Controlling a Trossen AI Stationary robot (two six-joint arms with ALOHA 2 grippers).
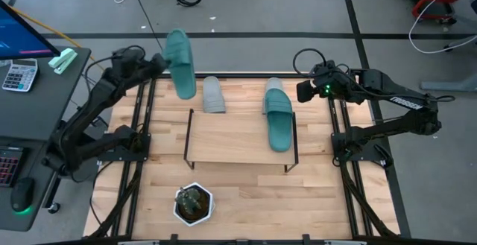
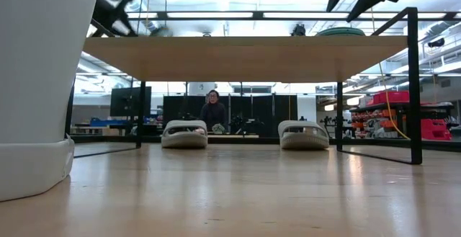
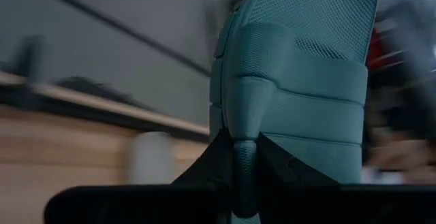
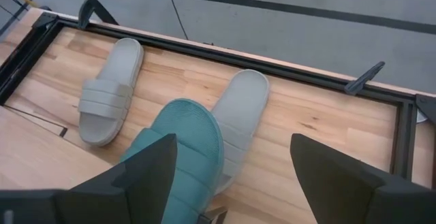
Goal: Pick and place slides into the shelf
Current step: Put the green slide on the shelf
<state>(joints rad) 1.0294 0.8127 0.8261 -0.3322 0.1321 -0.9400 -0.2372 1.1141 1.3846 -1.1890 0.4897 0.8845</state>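
Left tool (image 1: 165, 60): clamped on teal slide (image 1: 179, 62), held high at far left, off the shelf (image 1: 231, 137).
Right tool (image 4: 231, 176): fingers spread wide, holding nothing, above second teal slide (image 1: 278, 120) on shelf's right end.
Grey slides (image 1: 214, 94) (image 4: 238, 115): on table beyond shelf.
Risk: edge-pinched slide may twist loose.

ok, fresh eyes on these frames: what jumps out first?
The left end effector holds a teal slide in the air past the table's far-left edge. A second teal slide lies on the right end of the shelf, and two grey slides sit on the tabletop behind it.
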